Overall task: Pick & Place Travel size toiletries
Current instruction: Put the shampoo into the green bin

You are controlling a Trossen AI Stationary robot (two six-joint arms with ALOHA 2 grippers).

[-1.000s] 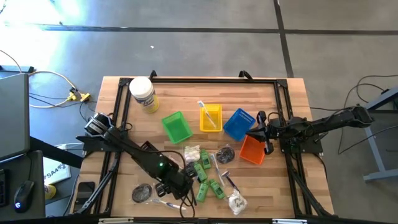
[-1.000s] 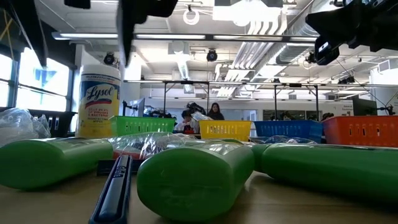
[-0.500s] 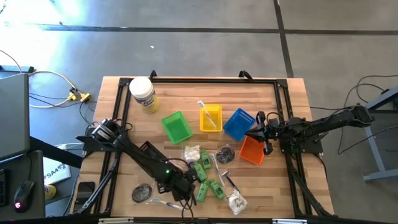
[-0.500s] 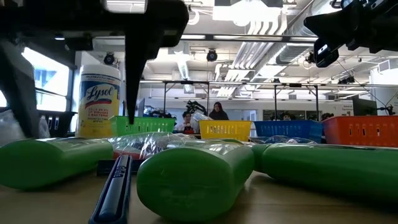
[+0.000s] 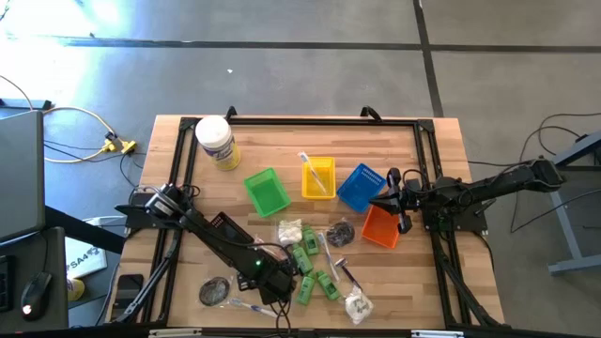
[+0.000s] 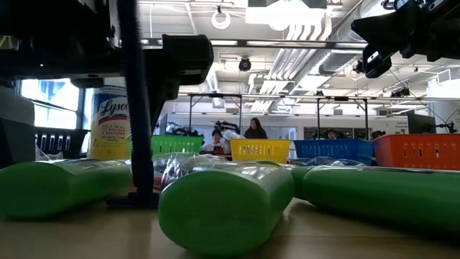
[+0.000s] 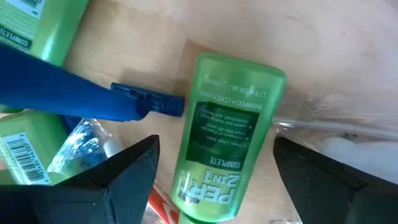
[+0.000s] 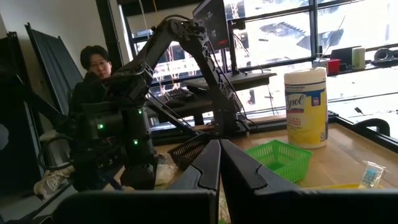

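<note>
Straddling green tube (image 7: 225,137), left pincer (image 7: 214,165) spread.

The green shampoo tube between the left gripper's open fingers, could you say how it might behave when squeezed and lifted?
The green shampoo tube looks soft-walled, so it probably dents. Lying flat, it seems unlikely to roll. Its glossy skin may slip between the left gripper fingers.

Jar (image 5: 215,142) sits at the bench's (image 5: 282,141) far left corner, four trays (image 5: 318,178) lined across the middle, toiletries (image 5: 315,263) heaped just in front of them.
</note>
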